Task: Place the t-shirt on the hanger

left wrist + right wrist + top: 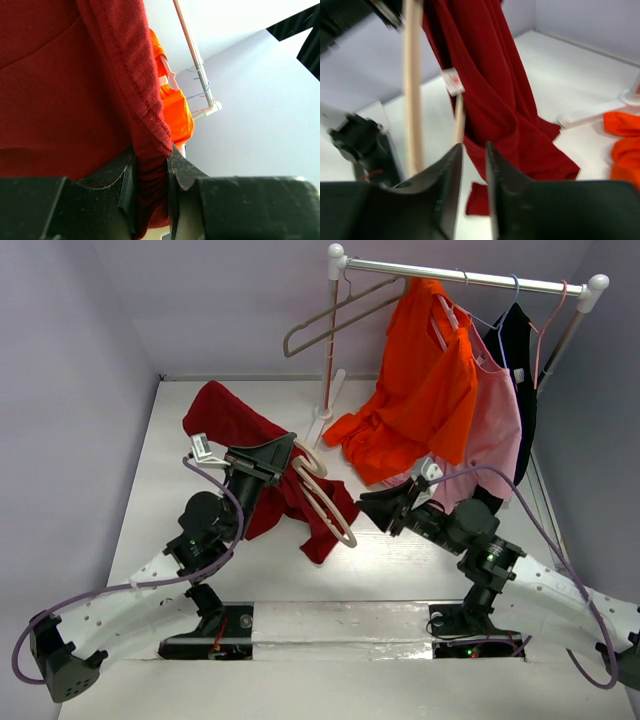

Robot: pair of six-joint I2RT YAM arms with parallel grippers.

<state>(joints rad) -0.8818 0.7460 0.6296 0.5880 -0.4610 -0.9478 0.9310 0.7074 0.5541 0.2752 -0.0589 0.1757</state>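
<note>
Left gripper (150, 187) pinches the t-shirt (225, 420) near its collar, together with the hanger (325, 495); right gripper (472, 165), fingers narrowly parted, seems empty.

Plain pale lilac-grey walls (70, 360) enclose a white tabletop (180, 430) on three sides. A white-posted clothes rail with a metal crossbar (465, 277) stands at the back right. Lighting even, diffuse.
</note>
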